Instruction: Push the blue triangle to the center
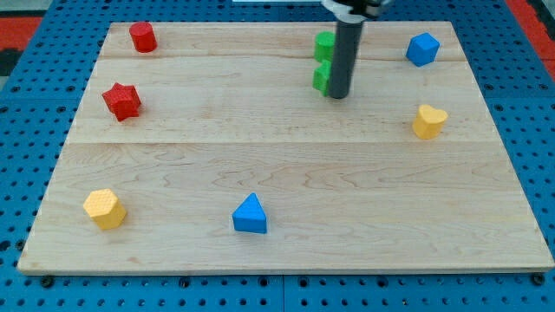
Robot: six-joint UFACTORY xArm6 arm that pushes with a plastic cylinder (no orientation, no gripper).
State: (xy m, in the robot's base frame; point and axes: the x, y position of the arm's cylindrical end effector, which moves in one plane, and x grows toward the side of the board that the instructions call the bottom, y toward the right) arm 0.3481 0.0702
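The blue triangle (251, 215) lies near the view's bottom, a little left of the board's middle. My tip (338, 95) rests on the board near the view's top, right of middle, far up and to the right of the triangle. The dark rod stands against two green blocks (323, 61) and partly hides them, so their shape cannot be made out.
The wooden board (286, 165) also holds a red cylinder (142, 37) at top left, a red star (121, 100) at left, a yellow hexagon (105, 208) at bottom left, a blue cube (422, 48) at top right and a yellow heart (428, 120) at right.
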